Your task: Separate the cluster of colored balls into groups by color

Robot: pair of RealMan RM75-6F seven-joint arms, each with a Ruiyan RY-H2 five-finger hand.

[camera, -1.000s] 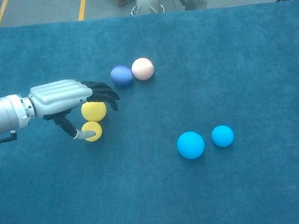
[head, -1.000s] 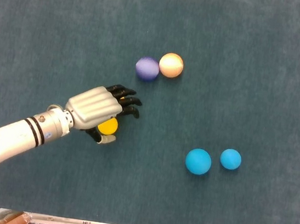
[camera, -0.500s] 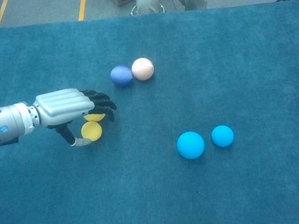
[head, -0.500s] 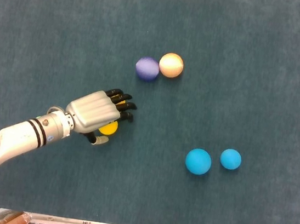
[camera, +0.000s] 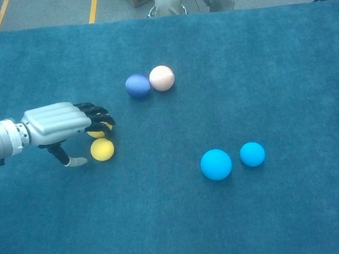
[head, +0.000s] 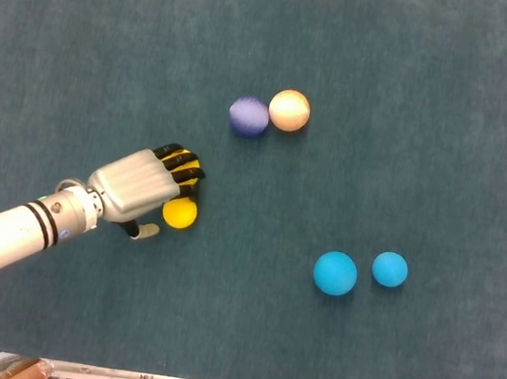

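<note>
While your left hand (head: 138, 189) reaches in from the lower left of the frame, its dark fingers (camera: 97, 118) curl over one yellow ball (camera: 99, 132), which shows only as slivers between them in both views. A second yellow ball (head: 179, 212) lies on the teal table (head: 415, 99) just beside the thumb (camera: 70, 161), though you cannot tell from either view whether they touch. At upper centre the purple ball (head: 248, 116) and the peach ball (head: 289, 110) sit touching. Toward the lower right, the larger blue ball (head: 335, 273) and the smaller blue ball (head: 390, 269) rest close together. Your right hand appears in neither view.
</note>
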